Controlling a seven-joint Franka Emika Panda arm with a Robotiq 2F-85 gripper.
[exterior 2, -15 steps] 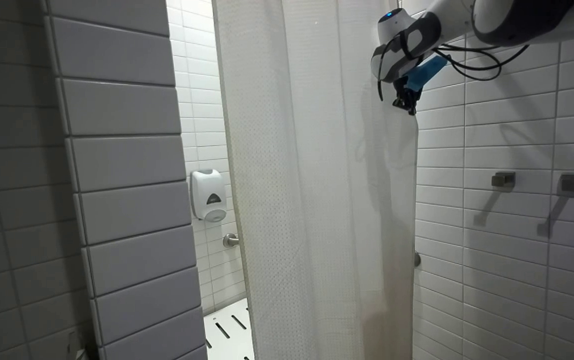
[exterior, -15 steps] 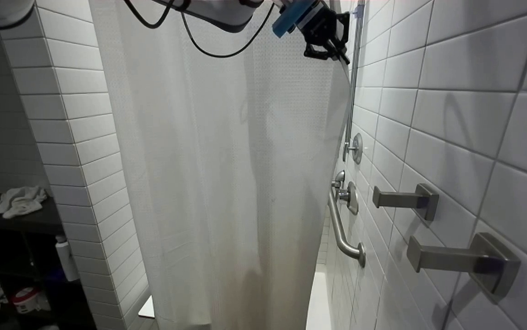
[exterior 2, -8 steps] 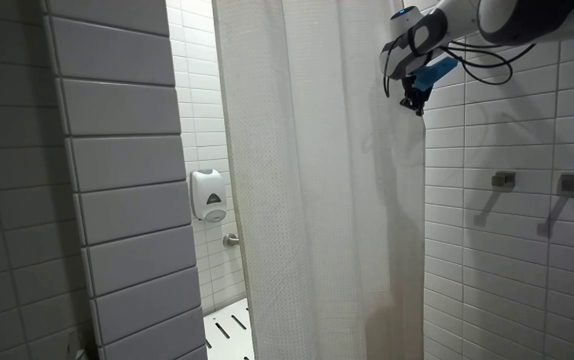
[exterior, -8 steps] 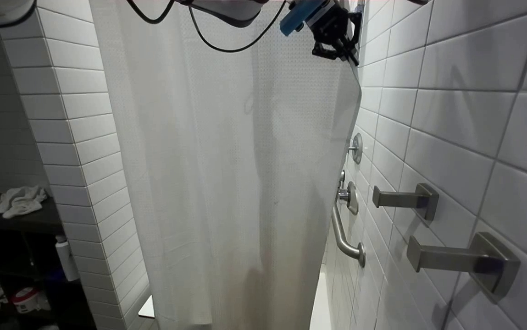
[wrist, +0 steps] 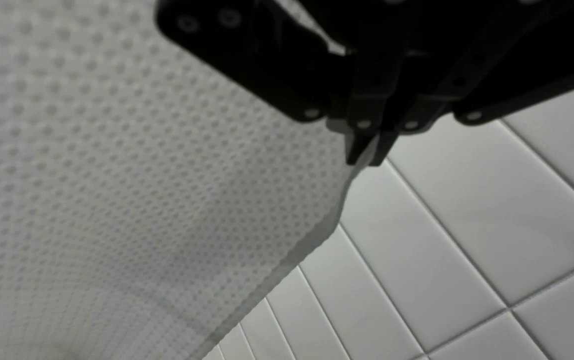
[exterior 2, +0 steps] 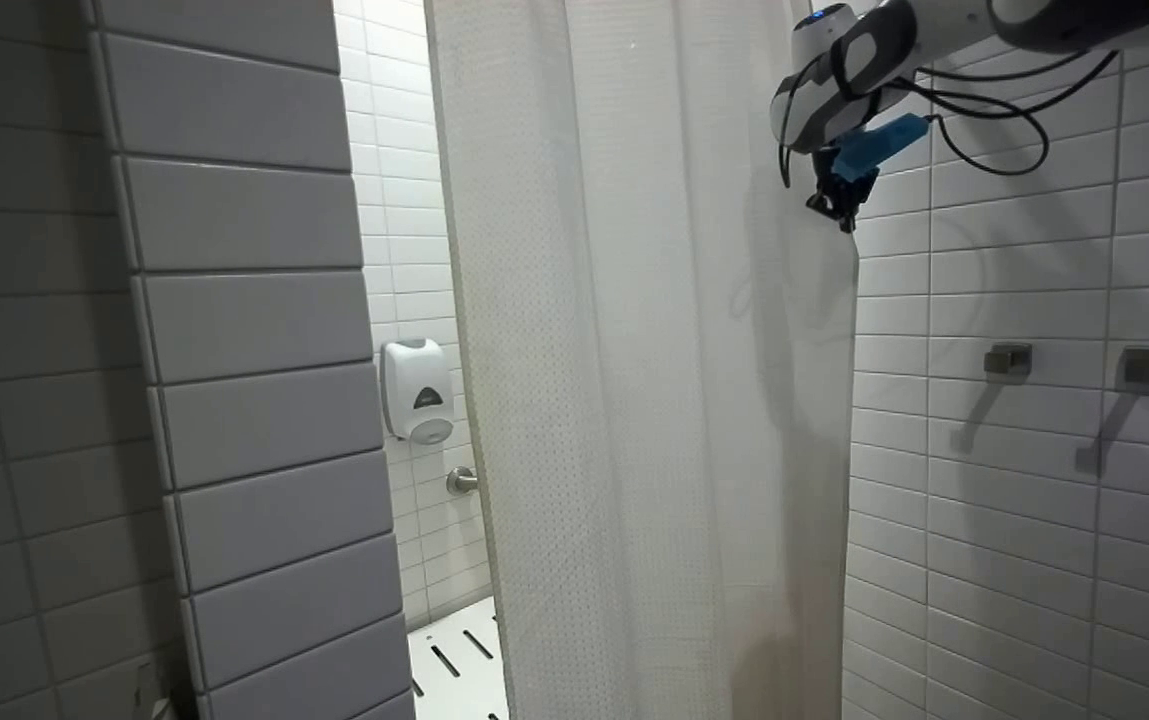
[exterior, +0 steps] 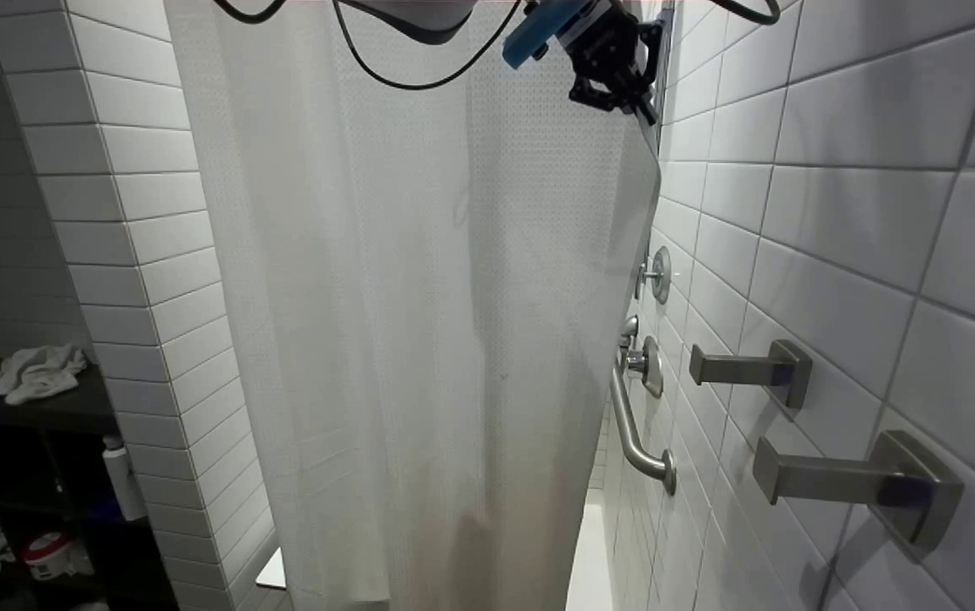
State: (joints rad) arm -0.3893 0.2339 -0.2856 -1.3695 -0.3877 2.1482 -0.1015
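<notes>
A white, waffle-textured shower curtain hangs in both exterior views. My black gripper is at the curtain's upper right edge, close to the white tiled wall. It also shows below the blue part on the arm in an exterior view. In the wrist view the gripper comes in from the top, its fingertips shut on the edge of the curtain. The edge is pinched between them and hangs down from there. Tiled wall lies just beyond the edge.
Two metal hooks stick out of the tiled wall. A grab bar and a shower valve are beside the curtain edge. A tiled pillar, a soap dispenser and a dark shelf are on the left.
In both exterior views the gripper and the held curtain edge have moved right towards the tiled wall; in an exterior view they came back slightly left in the last half second. The grip stays shut.
</notes>
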